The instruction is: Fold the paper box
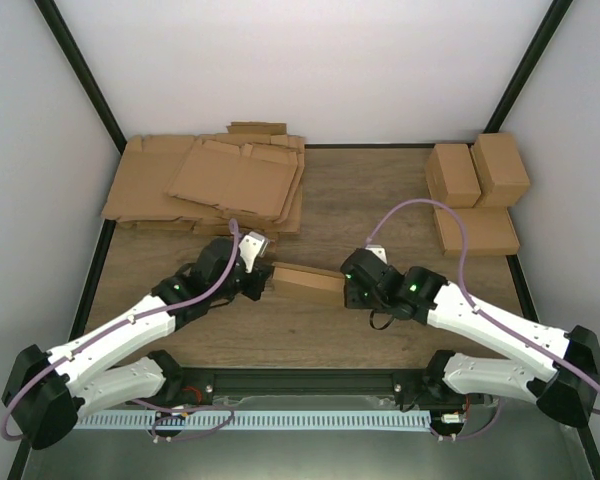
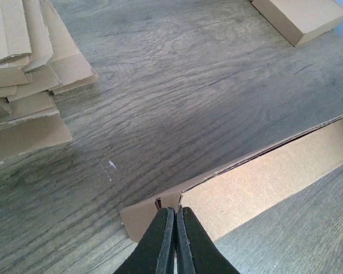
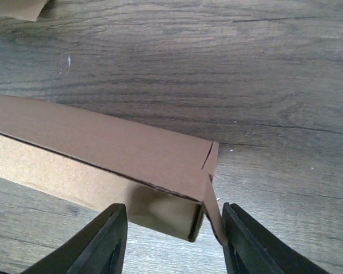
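Note:
The paper box (image 1: 307,281) is a long brown half-folded tube held up above mid-table between my two grippers. My left gripper (image 1: 261,279) is at its left end. In the left wrist view the gripper (image 2: 176,212) is shut, its tips pinched on the thin edge of the box (image 2: 263,182) at a small tab. My right gripper (image 1: 350,291) is at the right end. In the right wrist view it (image 3: 174,237) is open, its fingers either side of the open end of the box (image 3: 114,148). A loose end flap (image 3: 212,197) hangs close to the right finger.
A pile of flat cardboard sheets (image 1: 210,180) lies at the back left and shows in the left wrist view (image 2: 23,85). Three finished brown boxes (image 1: 475,190) stand at the back right; one shows in the left wrist view (image 2: 306,17). Black frame posts rise at the back corners.

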Motion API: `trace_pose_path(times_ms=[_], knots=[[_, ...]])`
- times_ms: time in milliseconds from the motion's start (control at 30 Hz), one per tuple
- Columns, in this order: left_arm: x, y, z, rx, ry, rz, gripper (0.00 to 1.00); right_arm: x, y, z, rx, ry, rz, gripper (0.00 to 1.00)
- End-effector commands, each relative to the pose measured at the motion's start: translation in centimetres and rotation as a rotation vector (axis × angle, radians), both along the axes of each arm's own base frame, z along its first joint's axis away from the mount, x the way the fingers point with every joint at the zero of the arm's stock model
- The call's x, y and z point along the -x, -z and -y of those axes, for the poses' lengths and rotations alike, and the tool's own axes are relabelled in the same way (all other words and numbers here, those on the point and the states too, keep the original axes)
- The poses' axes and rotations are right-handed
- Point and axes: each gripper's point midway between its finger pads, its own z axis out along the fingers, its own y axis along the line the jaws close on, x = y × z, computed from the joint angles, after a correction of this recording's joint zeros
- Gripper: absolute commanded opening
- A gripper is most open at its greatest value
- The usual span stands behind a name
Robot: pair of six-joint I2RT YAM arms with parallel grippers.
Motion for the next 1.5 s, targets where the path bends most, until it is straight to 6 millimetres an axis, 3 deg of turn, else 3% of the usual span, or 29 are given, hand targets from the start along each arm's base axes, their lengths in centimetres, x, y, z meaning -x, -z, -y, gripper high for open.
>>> trace_pose_path(times_ms=[0,300,767,967,1200,1467], knots=[[-0.4,-0.2,0.0,-0.002,-0.015,0.024,0.04,-0.6,-2.3,0.8,-0.001,0.031,0.053,0.48],[-0.6,-0.1,-0.1,-0.018,-0.020,0.027,0.04,-0.9,-2.5,2.5,0.056,0.045,0.059,0.46],[-0.6,-0.2,0.1,-0.014,-0.015,0.025,0.04,-2.4,-2.9,1.0,0.132,-0.069,0.101,0.24],[-0.6,-0.5,0.1,-0.007,-0.017,0.022,0.04,-2.4,-3.0,0.6,0.117,-0.069,0.088,0.07],[-0.8,-1.1,0.5,0.014,-0.059,-0.005,0.04,-2.3,-3.9,0.2,0.041,-0.007,0.073,0.04],[-0.7,-1.8,0.9,0.082,-0.124,0.010,0.04,-2.8,-3.1,-0.2,-0.021,0.113,0.045,0.01]])
